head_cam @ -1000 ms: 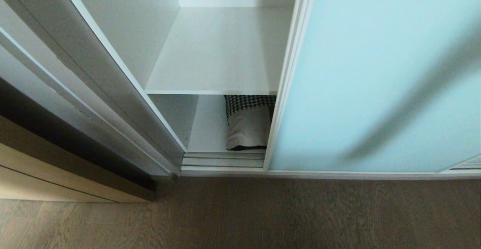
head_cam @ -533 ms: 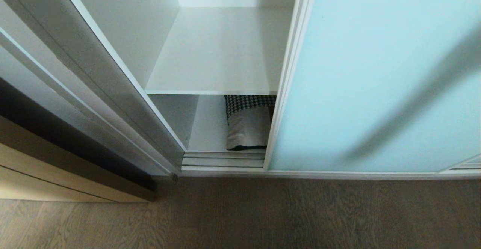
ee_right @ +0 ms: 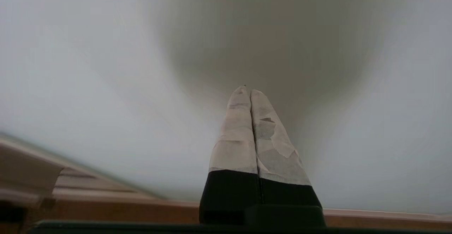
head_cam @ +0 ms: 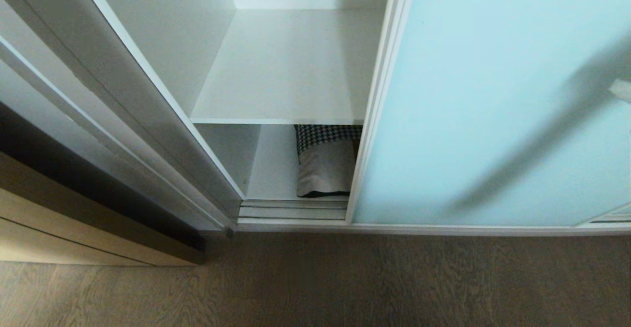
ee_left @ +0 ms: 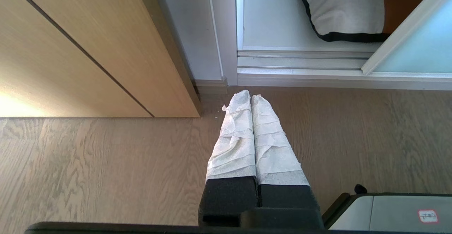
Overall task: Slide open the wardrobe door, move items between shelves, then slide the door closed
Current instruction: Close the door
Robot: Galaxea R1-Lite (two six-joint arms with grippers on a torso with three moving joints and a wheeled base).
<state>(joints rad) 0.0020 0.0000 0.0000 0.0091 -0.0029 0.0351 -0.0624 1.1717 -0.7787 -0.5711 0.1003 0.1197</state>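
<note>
Here, right end effector [ee_right: 250, 92], fingers pressed together and empty, is facing the sliding wardrobe door [head_cam: 493, 100]; cushion [head_cam: 328, 162] is lying leftward behind its upright frame edge, nearer the left arm.

A tan wooden door [ee_left: 88, 50] stands on the wood-grain floor [head_cam: 394, 282].

Sliding wardrobe door [head_cam: 493, 100] blocks the right; upper shelf [head_cam: 291, 65] lies open.
</note>
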